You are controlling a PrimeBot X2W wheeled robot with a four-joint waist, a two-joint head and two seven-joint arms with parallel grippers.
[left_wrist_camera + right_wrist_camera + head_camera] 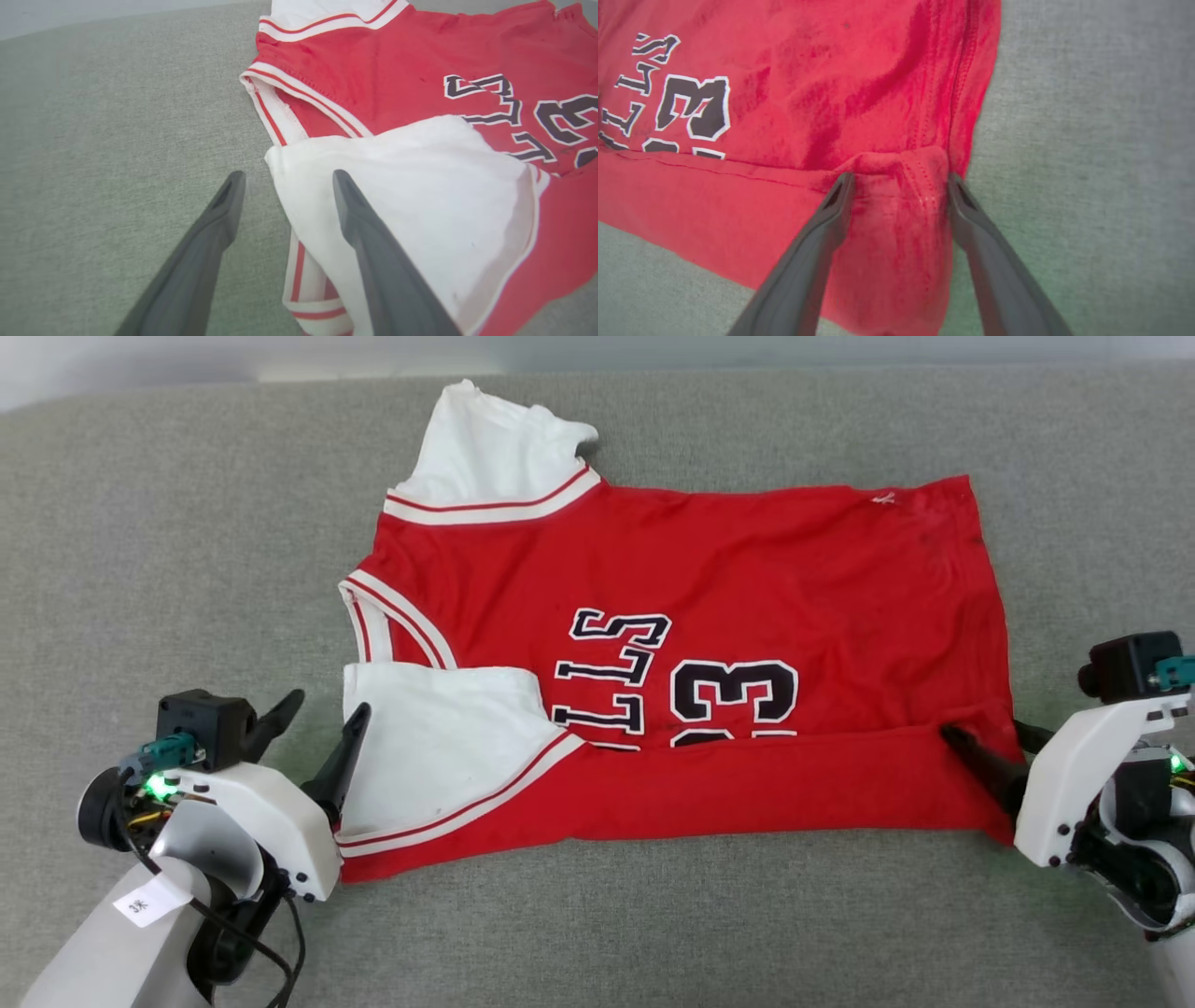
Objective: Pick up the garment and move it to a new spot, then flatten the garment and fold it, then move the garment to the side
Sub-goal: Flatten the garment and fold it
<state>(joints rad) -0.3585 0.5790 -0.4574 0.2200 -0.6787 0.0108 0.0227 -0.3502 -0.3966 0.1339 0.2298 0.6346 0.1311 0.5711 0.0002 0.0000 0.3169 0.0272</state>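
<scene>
- My left tool stands wide, holding nothing.
- One of its dark fingers lies over the edge of a white short sleeve. The other finger is over the bare grey fabric-covered desk.
- The sleeve's edge sits in the gap between the two fingers.
- That sleeve belongs to the red jersey shirt with white short sleeves, striped trim and black-and-white lettering. The shirt lies spread on the desk between my two tools, collar end by the left tool and hem end by the right.
- Beyond the left tool, past the striped neckline, the second white sleeve lies at the shirt's far edge, a little crumpled.
- My right tool is also spread wide, at the hem corner nearest it.
- A raised bunch of red cloth stands between its fingers and touches the inner face of each. The fingers are not closed on it.
- From that bunch towards the left tool, the shirt's near long edge is folded over the front as a red band.
- The band covers part of the number 23 and of the lettering beside it.
</scene>
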